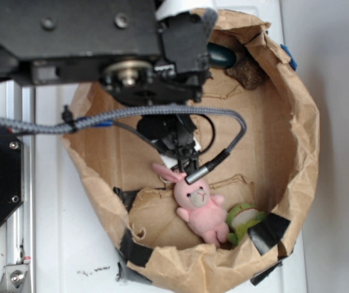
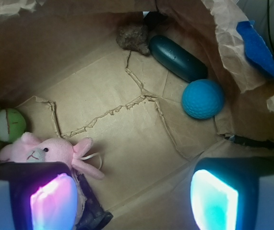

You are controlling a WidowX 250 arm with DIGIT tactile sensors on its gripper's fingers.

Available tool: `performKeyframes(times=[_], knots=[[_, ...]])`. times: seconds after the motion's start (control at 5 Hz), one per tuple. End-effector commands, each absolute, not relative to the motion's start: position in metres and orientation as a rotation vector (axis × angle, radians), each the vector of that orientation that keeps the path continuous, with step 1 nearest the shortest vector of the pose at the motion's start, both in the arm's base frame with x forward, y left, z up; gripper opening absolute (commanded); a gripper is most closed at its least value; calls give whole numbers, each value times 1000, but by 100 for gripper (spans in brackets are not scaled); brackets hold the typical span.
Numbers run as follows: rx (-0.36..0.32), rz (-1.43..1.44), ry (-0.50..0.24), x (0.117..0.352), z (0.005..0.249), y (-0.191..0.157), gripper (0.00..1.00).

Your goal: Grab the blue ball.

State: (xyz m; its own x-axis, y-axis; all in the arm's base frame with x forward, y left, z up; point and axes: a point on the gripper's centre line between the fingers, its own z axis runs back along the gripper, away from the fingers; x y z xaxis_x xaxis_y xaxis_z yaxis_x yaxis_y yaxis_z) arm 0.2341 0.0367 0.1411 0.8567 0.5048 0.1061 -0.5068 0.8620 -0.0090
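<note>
Blue ball (image 2: 203, 98) sitting in the bag (image 2: 127, 143), touching the green oblong (image 2: 177, 57). Gripper (image 2: 134, 196) wide open, holding nothing, right by the bunny (image 2: 45, 151).

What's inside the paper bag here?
Inside the paper bag: blue ball, dark green oblong object, brown lump, pink bunny, green plush. The open gripper hides the nearest floor.

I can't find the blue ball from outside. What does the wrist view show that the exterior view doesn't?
Only the wrist view shows the blue ball, lying free beside the dark green oblong object, with the gripper open and away from it. Only the exterior view shows the robot arm over the bag. Both show the paper bag, pink bunny and green plush.
</note>
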Motion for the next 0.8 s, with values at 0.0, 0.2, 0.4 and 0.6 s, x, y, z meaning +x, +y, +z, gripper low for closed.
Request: performKeyframes(times=[0.0,0.2,0.4,0.6], knots=[[16,534,-161,235,154,40,100],[70,567,-192,237,127,43,100],[75,606,-218,258,116,53,100],[90,612,-212,265,105,52,100]])
